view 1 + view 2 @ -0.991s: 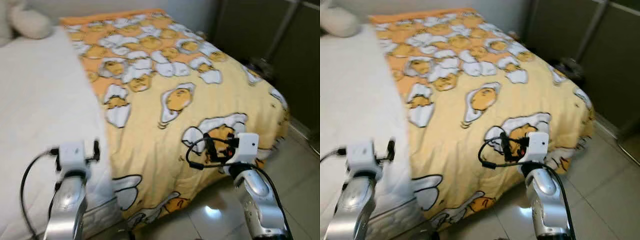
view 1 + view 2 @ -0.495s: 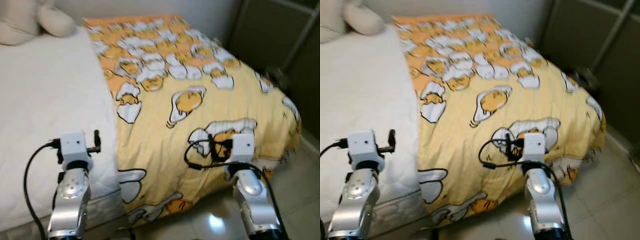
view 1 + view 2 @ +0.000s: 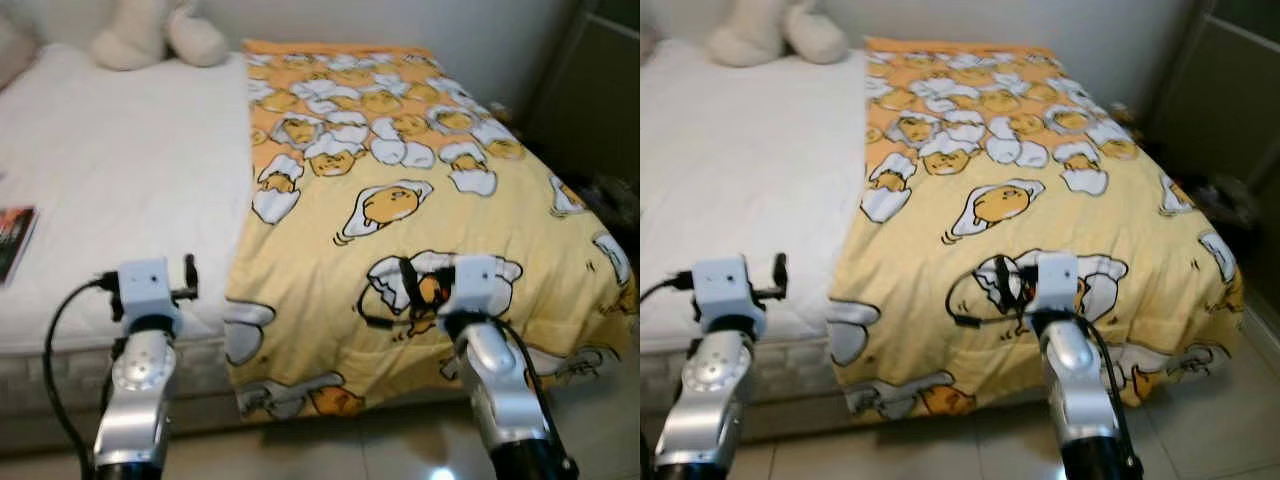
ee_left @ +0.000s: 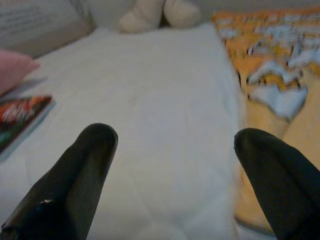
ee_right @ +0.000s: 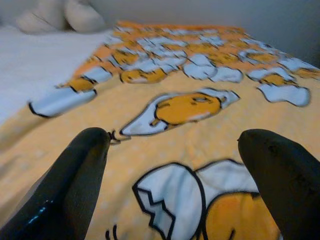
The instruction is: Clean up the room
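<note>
Across the right half of the bed (image 3: 100,190) lies the yellow blanket (image 3: 420,170), likely needing spreading; left gripper (image 4: 170,165) and right gripper (image 5: 170,170) hover near its foot, fingers wide apart, empty

Splayed end effector (image 5: 172,165) above blanket (image 5: 200,85)

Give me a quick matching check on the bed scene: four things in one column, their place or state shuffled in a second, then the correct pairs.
1. yellow blanket
2. plush toy
3. book
4. left gripper

A. at the head of the bed
B. open, over the white mattress
C. spread over the bed's right half
D. lying flat near the mattress's left edge

Pairs: 1-C, 2-A, 3-D, 4-B
</note>
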Robot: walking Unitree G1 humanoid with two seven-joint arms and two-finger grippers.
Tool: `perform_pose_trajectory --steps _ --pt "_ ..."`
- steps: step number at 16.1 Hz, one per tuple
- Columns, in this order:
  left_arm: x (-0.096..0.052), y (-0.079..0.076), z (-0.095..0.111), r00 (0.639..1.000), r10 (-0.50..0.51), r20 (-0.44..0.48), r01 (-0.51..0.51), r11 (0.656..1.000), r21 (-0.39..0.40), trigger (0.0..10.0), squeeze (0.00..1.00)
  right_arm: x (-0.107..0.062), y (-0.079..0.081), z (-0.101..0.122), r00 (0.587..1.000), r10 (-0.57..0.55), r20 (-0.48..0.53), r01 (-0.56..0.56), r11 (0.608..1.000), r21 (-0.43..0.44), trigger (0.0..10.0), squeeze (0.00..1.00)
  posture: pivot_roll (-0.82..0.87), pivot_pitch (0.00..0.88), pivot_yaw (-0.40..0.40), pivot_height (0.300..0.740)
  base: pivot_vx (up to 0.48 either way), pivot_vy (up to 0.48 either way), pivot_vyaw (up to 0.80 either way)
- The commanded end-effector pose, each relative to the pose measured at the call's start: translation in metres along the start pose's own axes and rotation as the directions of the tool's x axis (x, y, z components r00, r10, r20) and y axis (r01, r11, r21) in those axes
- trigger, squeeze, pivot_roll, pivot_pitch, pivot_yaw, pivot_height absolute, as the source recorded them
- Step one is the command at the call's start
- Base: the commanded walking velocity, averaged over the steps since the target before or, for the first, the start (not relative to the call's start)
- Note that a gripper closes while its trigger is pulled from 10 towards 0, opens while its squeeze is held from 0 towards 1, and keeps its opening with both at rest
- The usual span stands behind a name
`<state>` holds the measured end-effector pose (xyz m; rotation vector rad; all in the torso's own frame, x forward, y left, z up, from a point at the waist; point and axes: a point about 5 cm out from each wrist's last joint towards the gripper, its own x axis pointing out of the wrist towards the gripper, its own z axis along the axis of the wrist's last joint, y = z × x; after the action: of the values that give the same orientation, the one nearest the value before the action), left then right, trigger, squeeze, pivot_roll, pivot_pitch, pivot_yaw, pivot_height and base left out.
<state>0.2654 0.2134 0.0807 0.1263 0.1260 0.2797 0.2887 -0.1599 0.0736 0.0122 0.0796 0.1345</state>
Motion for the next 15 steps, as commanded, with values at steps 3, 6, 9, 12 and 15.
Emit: perform_pose_trajectory --steps 3,6,9,12,15 --pt "0.007 -0.007 0.000 0.999 -0.033 -0.005 0.033 0.999 0.024 10.0 0.00 -0.007 -0.007 -0.006 1.000 -0.002 -0.017 0.003 1.000 0.018 10.0 0.00 -0.05 0.000 -0.006 0.740 0.000 0.000 0.47" --pt "0.008 -0.019 0.005 0.995 -0.094 0.024 0.094 0.995 0.016 10.0 0.00 -0.010 -0.005 -0.007 0.999 0.039 -0.022 -0.038 0.999 0.028 10.0 0.00 -0.06 0.000 -0.002 0.740 0.000 0.000 0.46" --pt "0.004 -0.021 0.005 0.996 -0.092 0.022 0.093 0.994 -0.058 10.0 0.00 -0.012 -0.007 -0.009 0.999 0.025 -0.040 -0.021 0.995 0.098 10.0 0.00 -0.06 0.000 0.000 0.740 0.000 0.320 0.46" --pt "-0.001 -0.019 -0.001 0.996 -0.085 -0.015 0.083 0.991 -0.102 10.0 0.00 -0.013 -0.009 -0.011 0.998 0.029 -0.052 -0.023 0.993 0.119 10.0 0.00 -0.05 0.000 -0.004 0.740 0.000 0.480 0.46" --pt "-0.002 -0.019 0.000 0.995 -0.097 -0.007 0.095 0.990 -0.100 10.0 0.00 -0.013 -0.009 -0.013 0.996 0.048 -0.068 -0.040 0.992 0.121 10.0 0.00 -0.04 0.000 -0.014 0.740 0.000 0.480 0.46"
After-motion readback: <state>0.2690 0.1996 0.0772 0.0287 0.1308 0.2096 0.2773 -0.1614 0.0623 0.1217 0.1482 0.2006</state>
